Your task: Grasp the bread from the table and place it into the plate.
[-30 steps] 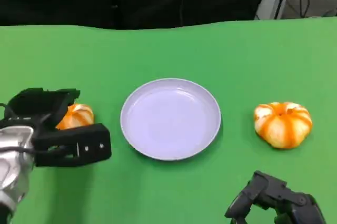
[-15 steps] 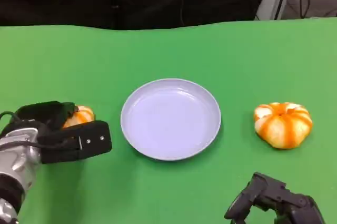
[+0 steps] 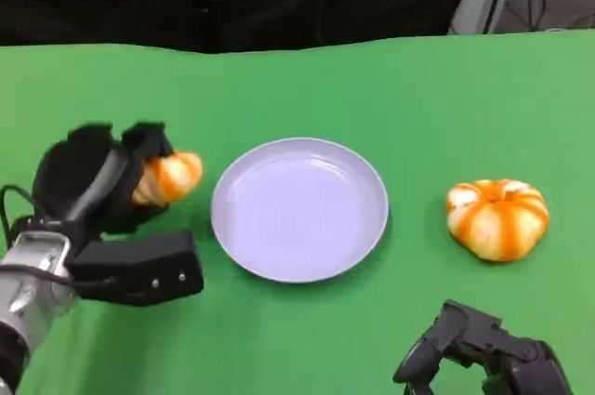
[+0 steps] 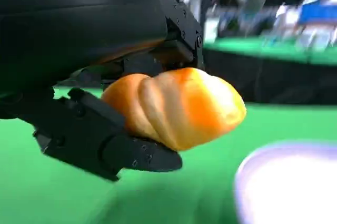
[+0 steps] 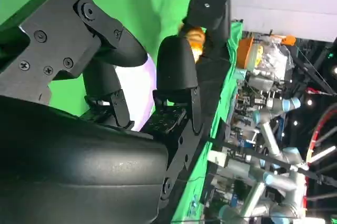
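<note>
Right hand (image 3: 483, 358) sits nearest, low at the table's (image 3: 390, 79) front edge, fingers curled in with nothing in them; it plays no part in this step. Left hand (image 3: 102, 195) grips the bread (image 3: 167, 177), lifted off the green cloth and just left of the plate (image 3: 299, 209). In the left wrist view the bread (image 4: 176, 108) is pinched between the fingers (image 4: 105, 139) below and the palm shell above, with a good half of it sticking out past the grip toward the plate's rim (image 4: 287, 182). Grip looks shallow, though that view is blurred, so hard to be sure. Step in hand: carry right and set down. To do it well, the hand should hold its squeeze, travel level and slowly, keep the bread's free end above the rim, and stop over the plate's centre before lowering. It should release only once the bread touches or nearly touches the dish, or it may roll out. Second bread (image 3: 497, 218) lies on the table right of the plate, well apart, for later.
</note>
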You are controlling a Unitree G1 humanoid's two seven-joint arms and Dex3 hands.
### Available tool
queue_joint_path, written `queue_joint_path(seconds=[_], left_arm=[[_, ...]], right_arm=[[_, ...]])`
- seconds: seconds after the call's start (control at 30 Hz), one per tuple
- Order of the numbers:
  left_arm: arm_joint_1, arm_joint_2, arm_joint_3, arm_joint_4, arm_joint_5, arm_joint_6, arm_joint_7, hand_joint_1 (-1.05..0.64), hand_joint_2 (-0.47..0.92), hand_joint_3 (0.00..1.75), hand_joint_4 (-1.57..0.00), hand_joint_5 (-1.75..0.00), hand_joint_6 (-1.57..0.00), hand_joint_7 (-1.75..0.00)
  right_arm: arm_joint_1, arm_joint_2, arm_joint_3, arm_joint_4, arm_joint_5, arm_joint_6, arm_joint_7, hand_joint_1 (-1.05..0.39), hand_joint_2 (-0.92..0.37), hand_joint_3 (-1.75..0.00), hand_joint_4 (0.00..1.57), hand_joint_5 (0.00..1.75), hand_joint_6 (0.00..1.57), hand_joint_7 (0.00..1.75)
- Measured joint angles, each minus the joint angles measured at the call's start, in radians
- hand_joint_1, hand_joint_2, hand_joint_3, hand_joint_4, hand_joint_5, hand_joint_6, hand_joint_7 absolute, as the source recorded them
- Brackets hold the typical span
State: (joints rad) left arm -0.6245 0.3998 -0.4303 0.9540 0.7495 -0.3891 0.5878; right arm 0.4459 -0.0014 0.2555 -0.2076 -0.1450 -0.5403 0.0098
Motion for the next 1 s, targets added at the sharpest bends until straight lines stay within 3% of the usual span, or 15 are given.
queue_joint_path(seconds=[0.43,0.67,1.0], left_arm=[[0.013,0.014,0.029,-0.249,-0.007,0.008,-0.019,-0.16,0.33,1.36,-0.93,-1.75,-0.74,-1.75],[0.017,-0.056,0.031,-0.386,-0.025,0.004,-0.111,-0.15,0.32,1.35,-0.94,-1.75,-0.75,-1.75],[0.008,-0.175,-0.027,-0.333,0.002,0.031,-0.158,-0.16,0.38,1.26,-0.91,-1.75,-0.73,-1.75]], right_arm=[[-0.01,0.005,0.001,0.027,-0.005,-0.013,-0.003,-0.08,-0.26,-1.4,0.76,1.58,0.82,1.31],[-0.008,0.005,0.002,0.027,-0.005,-0.015,-0.004,-0.08,-0.26,-1.4,0.76,1.59,0.82,1.31],[-0.002,0.004,0.003,0.023,-0.004,-0.015,-0.003,-0.08,-0.25,-1.4,0.76,1.57,0.82,1.3]])
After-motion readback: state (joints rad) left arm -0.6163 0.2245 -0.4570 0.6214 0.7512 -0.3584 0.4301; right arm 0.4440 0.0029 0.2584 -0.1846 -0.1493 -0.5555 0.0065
